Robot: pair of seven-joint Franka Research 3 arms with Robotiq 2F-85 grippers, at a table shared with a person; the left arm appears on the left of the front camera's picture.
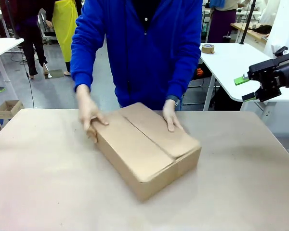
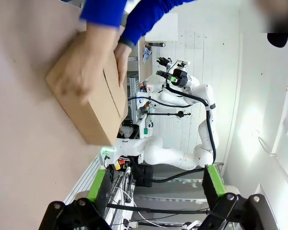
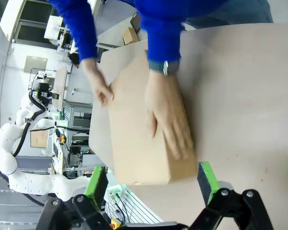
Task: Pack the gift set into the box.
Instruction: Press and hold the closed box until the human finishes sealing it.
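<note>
The box (image 1: 144, 147), a plain brown carton with its top flaps folded shut, lies askew in the middle of the table. A person in a blue top presses one hand (image 1: 89, 115) on its far-left corner and the other hand (image 1: 172, 118) on its top. The gift set is hidden. My right gripper (image 1: 244, 89) hangs open, high off the table's right edge and well clear of the box. In the right wrist view that gripper (image 3: 151, 184) stands open with the box (image 3: 129, 143) ahead of it. My left gripper (image 2: 156, 184) is open and holds nothing, with the box (image 2: 93, 105) farther off.
The tan table (image 1: 48, 183) has wide bare areas to the left, right and front of the box. A white side table (image 1: 231, 62) behind at right carries a tape roll (image 1: 207, 48). A small carton (image 1: 7, 108) sits on the floor at far left.
</note>
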